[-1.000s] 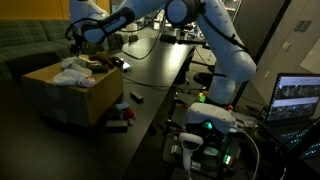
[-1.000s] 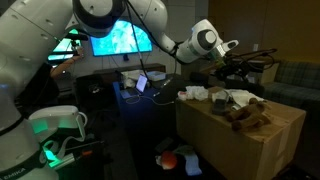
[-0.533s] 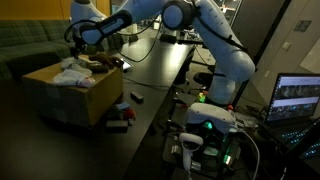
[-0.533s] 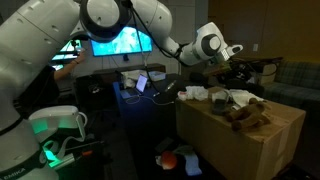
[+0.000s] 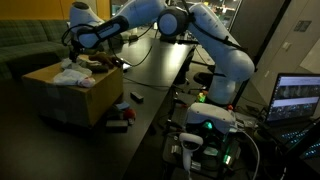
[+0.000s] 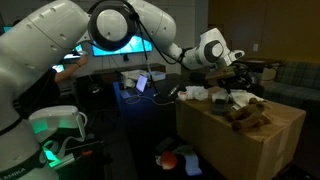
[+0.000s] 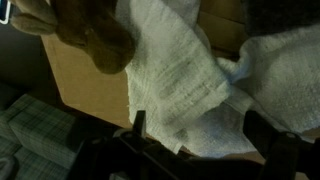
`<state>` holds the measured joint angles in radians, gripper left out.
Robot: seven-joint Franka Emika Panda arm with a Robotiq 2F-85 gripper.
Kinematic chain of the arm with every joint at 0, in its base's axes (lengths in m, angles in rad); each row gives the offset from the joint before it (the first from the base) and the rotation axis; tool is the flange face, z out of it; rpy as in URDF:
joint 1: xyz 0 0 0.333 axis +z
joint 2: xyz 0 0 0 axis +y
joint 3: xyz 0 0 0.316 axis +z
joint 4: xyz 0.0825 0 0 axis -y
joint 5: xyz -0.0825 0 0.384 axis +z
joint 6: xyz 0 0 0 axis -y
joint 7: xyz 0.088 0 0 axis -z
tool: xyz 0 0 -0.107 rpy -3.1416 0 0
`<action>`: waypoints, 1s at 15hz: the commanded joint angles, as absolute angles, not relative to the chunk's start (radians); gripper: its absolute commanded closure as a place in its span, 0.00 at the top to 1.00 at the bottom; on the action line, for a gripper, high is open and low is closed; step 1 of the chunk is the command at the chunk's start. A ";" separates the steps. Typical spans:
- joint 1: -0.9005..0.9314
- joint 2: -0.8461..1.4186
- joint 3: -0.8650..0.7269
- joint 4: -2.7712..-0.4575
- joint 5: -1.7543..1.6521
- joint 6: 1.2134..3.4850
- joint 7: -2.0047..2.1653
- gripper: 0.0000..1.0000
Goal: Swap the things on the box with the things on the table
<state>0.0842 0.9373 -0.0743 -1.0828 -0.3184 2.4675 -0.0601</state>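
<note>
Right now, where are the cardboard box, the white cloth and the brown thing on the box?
cardboard box (image 6: 215,140), in an exterior view, on its side face.
white cloth (image 7: 175,85), wrist view, on the middle of the fabric.
brown thing (image 6: 246,116), in an exterior view, on its middle.

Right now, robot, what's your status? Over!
Gripper open, above the box. White towel right under it, not grasped. Brown fuzzy thing lies against the towel, close to the grab.
</note>
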 commanded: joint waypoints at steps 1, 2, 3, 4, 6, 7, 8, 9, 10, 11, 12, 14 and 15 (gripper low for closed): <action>0.067 1.019 -0.062 -0.958 -0.287 2.439 -0.121 1.00; 0.064 1.030 -0.062 -0.944 -0.287 2.433 -0.128 1.00; 0.061 1.041 -0.063 -0.932 -0.286 2.428 -0.133 1.00; 0.056 1.049 -0.060 -0.923 -0.283 2.422 -0.143 1.00; 0.048 1.062 -0.055 -0.907 -0.278 2.408 -0.163 1.00; 0.044 1.066 -0.053 -0.900 -0.274 2.401 -0.172 0.81; 0.040 1.067 -0.048 -0.895 -0.266 2.394 -0.185 0.75; 0.038 1.066 -0.046 -0.892 -0.262 2.388 -0.196 0.70; 0.038 1.063 -0.044 -0.891 -0.258 2.382 -0.206 0.60; 0.036 1.061 -0.040 -0.887 -0.255 2.376 -0.217 0.52; 0.034 1.056 -0.034 -0.889 -0.251 2.373 -0.229 0.45; 0.033 1.049 -0.025 -0.890 -0.249 2.368 -0.249 0.30; 0.032 1.046 -0.020 -0.891 -0.248 2.367 -0.258 0.21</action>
<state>0.0459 1.0334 -0.0473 -0.9428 -0.2809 2.3948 -0.1958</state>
